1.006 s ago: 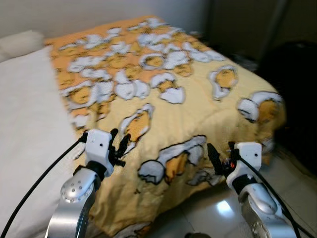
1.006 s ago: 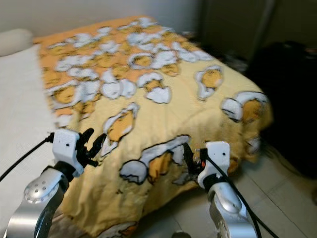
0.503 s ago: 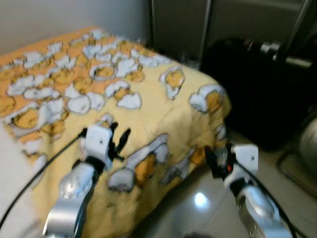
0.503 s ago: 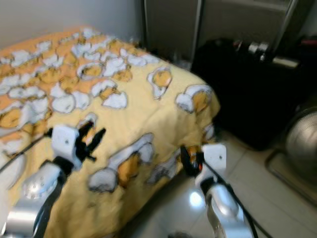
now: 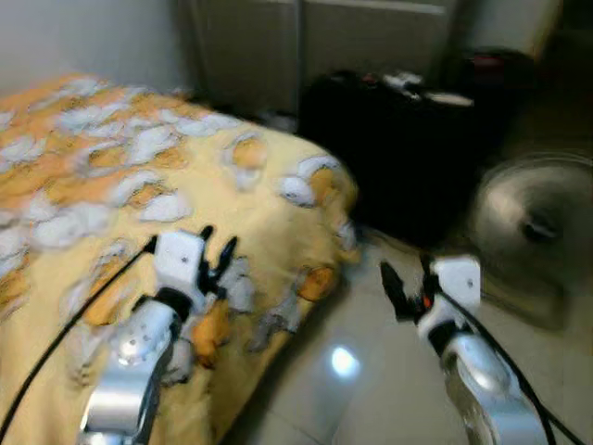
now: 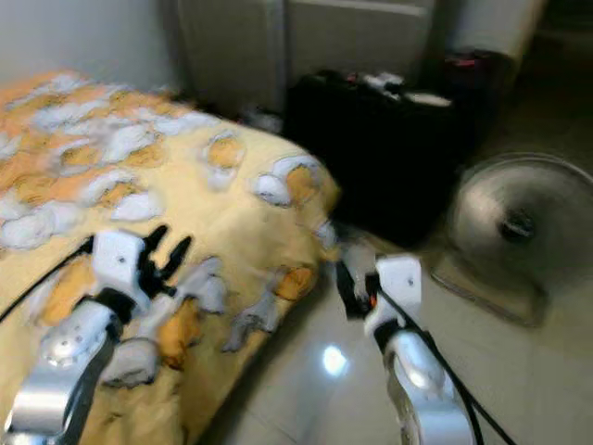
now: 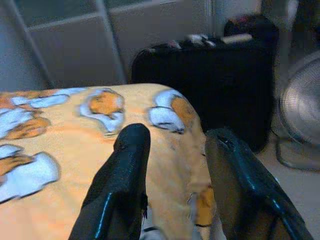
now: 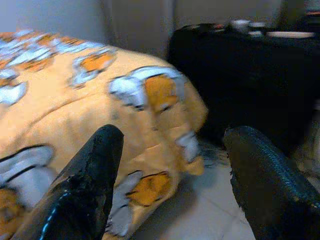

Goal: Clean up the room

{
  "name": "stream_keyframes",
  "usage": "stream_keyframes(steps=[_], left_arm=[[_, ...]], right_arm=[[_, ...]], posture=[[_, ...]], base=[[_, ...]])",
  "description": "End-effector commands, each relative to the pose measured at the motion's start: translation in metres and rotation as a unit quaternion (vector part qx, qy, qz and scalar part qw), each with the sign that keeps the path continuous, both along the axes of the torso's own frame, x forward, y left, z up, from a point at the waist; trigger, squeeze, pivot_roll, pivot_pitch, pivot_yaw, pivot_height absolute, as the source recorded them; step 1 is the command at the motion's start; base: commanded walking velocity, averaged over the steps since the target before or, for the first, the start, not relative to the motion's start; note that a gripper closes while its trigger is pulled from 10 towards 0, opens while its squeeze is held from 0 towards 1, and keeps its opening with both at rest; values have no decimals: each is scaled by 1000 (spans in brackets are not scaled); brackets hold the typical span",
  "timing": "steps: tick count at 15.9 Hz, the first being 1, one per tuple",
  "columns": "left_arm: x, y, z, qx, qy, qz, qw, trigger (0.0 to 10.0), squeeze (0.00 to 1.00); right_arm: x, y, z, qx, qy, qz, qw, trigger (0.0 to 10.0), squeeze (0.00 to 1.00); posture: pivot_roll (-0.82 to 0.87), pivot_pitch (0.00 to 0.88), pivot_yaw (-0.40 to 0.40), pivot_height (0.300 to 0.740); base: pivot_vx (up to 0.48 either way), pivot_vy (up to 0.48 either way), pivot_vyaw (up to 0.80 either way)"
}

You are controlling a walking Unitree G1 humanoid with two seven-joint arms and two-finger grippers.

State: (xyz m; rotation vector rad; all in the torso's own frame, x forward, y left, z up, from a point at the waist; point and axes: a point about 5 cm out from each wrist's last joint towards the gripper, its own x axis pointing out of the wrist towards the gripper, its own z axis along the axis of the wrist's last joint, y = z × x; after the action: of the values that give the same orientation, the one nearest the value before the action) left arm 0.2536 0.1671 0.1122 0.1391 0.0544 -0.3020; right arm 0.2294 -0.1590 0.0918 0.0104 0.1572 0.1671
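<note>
Searching stage: our left claw (image 5: 215, 258) and right claw (image 5: 405, 283) wide, empty; next, find clutter near bed (image 5: 83, 167).

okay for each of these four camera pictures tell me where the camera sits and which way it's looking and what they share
Left eye view: on the head, looking forward and down at the bed's yellow blanket, black case and fan; both silver arms show, left pincer, right pincer.
Right eye view: beside it, same scene.
Left wrist view: along the open black fingers toward the blanket corner, case and fan.
Right wrist view: along its spread fingers toward blanket corner and case.
Shared: all four see the blanket and black case.
</note>
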Motion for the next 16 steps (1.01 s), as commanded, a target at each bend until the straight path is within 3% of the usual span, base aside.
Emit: stream_keyframes(steps=[1, 5, 10, 13, 16], left_arm=[[3, -8, 3, 0, -4, -11, 1000, 10000, 0], [1, -6, -3, 0, 5, -2, 1000, 10000, 0], [8, -7, -11, 4, 23, -3, 1000, 10000, 0], [10, -10, -11, 0, 16, 2, 1000, 10000, 0], [2, -8, -17, 1, 17, 15, 1000, 10000, 0]], right_arm=[[0, -5, -4, -9, 6, -8, 1000, 10000, 0], [3, -1, -7, -6, 5, -7, 1000, 10000, 0], [7, -1, -10, -21, 2, -4, 1000, 10000, 0], [10, -4, -13, -22, 5, -11, 1000, 10000, 0], [8, -11, -21, -26, 17, -21, 999, 10000, 0]], posture=[[-74, 0, 72, 740], [-68, 0, 59, 740], [-90, 0, 76, 740], [-66, 0, 40, 740], [-55, 0, 16, 740]], base=[[307, 0, -800], [352, 0, -200], [388, 0, 0], [411, 0, 0], [412, 0, 0]])
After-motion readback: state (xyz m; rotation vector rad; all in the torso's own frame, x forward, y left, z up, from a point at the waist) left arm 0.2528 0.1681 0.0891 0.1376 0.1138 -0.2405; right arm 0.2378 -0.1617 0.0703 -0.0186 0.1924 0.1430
